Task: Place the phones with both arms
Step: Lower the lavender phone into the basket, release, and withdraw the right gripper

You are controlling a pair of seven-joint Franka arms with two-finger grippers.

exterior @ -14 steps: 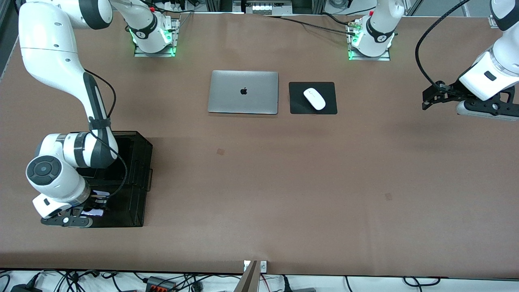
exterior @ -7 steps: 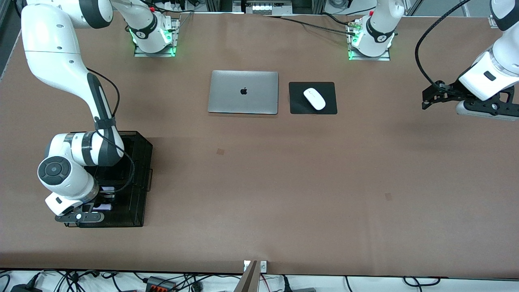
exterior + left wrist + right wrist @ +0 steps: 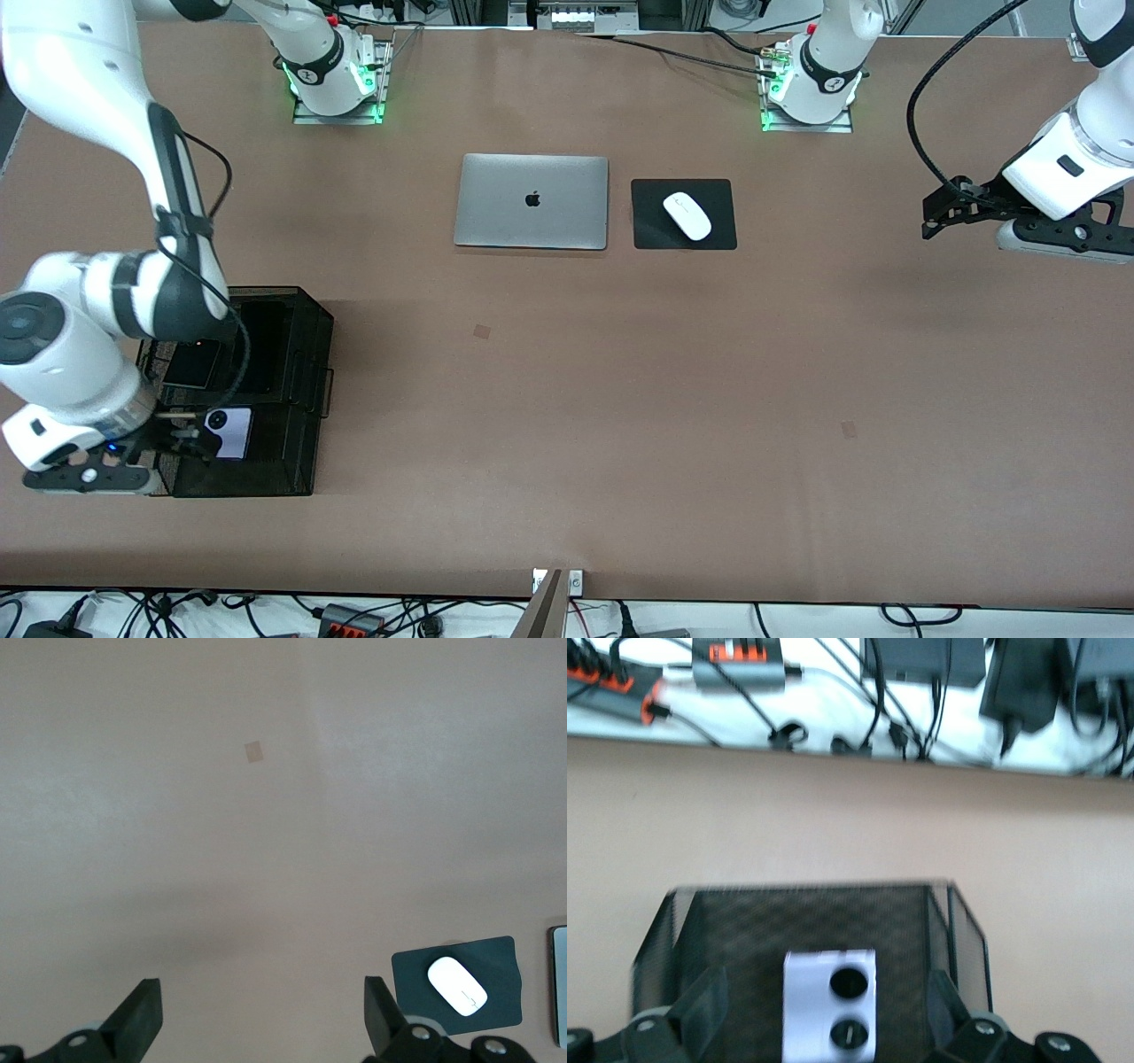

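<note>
right gripper (image 3: 173, 440) had risen off the black mesh organizer (image 3: 297, 390), jaws wide, empty | lavender-white flip phone (image 3: 229, 432) lay uncovered in its nearest compartment, squarish black flip phone (image 3: 191, 364) alongside | left gripper (image 3: 941, 213) waited, spread, empty | long slab unseen

Even, bright overhead light falls on the brown worktop (image 3: 567, 399), casting only soft shadows beside the black mesh basket (image 3: 301, 390) and a faint one across the left wrist view, while the right wrist view is motion-blurred, smearing the basket's rim and the lavender-white flip phone (image 3: 830, 1003).
</note>
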